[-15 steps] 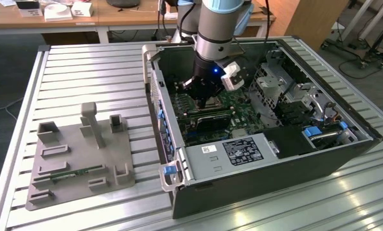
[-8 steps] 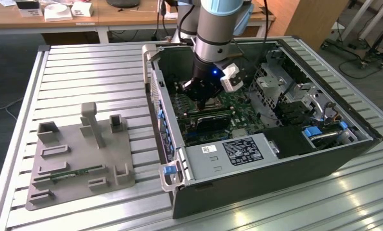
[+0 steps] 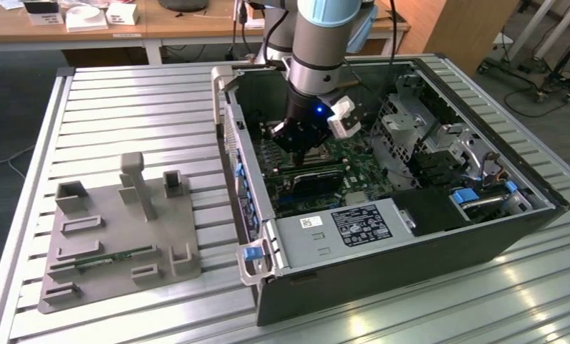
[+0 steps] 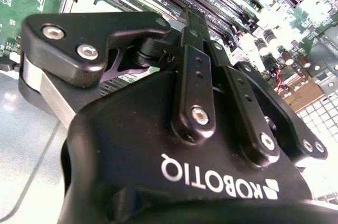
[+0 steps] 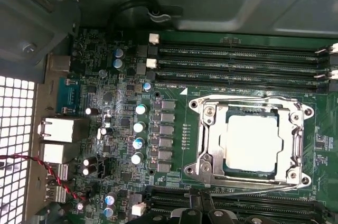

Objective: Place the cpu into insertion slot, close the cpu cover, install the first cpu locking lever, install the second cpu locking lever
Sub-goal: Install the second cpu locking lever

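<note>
In the first wrist view the cpu (image 5: 252,142), a pale silvery square, lies flat in the insertion slot (image 5: 302,112) on the green board. The cpu cover (image 5: 210,150), a shiny metal frame, is down around it, and the chip shows through its window. One thin wire lever (image 5: 248,99) runs along one side of the frame and another (image 5: 253,186) along the opposite side. My gripper (image 5: 199,203) hangs just off that second side with its black fingers (image 4: 193,23) drawn together and nothing visible between them. In the exterior view the gripper (image 3: 302,154) reaches down inside the open computer case.
Long memory slots (image 5: 237,52) flank the socket on two sides. Rear ports (image 5: 58,129) and a red-black cable (image 5: 47,168) sit by the perforated case wall. The case walls (image 3: 553,201) and power supply (image 3: 347,222) hem in the arm. A grey fixture block (image 3: 122,236) lies on the slatted table.
</note>
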You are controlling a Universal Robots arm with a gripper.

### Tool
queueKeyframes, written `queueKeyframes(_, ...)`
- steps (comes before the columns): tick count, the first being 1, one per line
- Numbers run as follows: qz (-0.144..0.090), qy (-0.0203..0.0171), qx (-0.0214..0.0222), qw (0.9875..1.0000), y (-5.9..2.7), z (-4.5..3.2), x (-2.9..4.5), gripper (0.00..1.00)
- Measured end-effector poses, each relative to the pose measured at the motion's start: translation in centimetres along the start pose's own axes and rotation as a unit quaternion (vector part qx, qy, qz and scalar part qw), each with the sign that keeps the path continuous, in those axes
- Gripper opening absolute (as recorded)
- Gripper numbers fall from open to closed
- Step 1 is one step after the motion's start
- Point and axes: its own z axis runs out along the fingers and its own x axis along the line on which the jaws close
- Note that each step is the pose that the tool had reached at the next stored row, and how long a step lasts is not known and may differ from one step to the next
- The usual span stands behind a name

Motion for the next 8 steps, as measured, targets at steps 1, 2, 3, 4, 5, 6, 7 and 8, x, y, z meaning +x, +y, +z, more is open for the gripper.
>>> queueKeyframes(1, 0.0, 0.0, -0.0003, 1.0, 0.01, 0.02, 0.0, 0.11)
queueKeyframes(2, 0.0, 0.0, -0.0004, 1.0, 0.02, 0.04, 0.0, 0.11)
queueKeyframes(3, 0.0, 0.0, -0.0004, 1.0, 0.03, 0.06, 0.01, 0.11)
queueKeyframes(4, 0.0, 0.0, -0.0005, 1.0, 0.04, 0.07, 0.01, 0.11)
queueKeyframes(5, 0.0, 0.0003, -0.0005, 1.0, 0.05, 0.08, 0.02, 0.11)
queueKeyframes(6, 0.0, 0.0008, -0.0006, 1.0, 0.06, 0.08, 0.02, 0.11)
queueKeyframes(7, 0.0, 0.0013, -0.0007, 1.0, 0.07, 0.09, 0.02, 0.11)
queueKeyframes(8, 0.0, 0.0017, -0.0007, 1.0, 0.08, 0.08, 0.02, 0.11)
